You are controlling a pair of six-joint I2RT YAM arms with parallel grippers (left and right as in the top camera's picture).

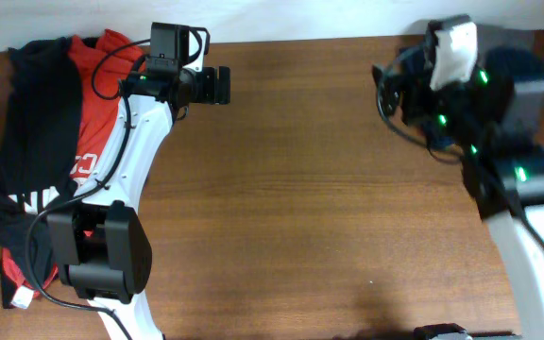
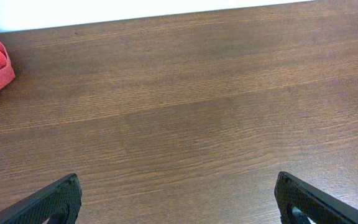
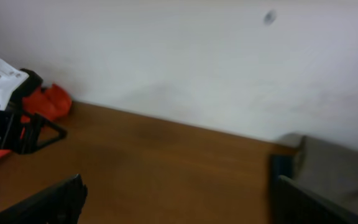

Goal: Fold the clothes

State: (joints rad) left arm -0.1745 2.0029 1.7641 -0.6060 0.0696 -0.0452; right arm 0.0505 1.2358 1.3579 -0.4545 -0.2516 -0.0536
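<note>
can't pin down the shorts, maybe the blurred grey shape (image 3: 328, 165) at the table's (image 1: 300, 189) far edge beside the right gripper (image 3: 179, 186); it and the left gripper (image 2: 176, 183) both gape wide and empty; likely soft, light, floppy cotton, so pinch the waistband corners.

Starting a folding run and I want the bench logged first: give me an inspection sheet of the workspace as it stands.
Surface: brown wooden table, no stains seen.
Job's things: nothing seen for certain; a blurred grey shape at the right edge of the right wrist view, cannot tell what.
Clutter: red and black tops heaped at the table's left end.
Grippers: left gripper open, holding nothing; right gripper open, holding nothing.
Cables: black cable looping over the tops.
Surroundings: white wall behind the table.
</note>
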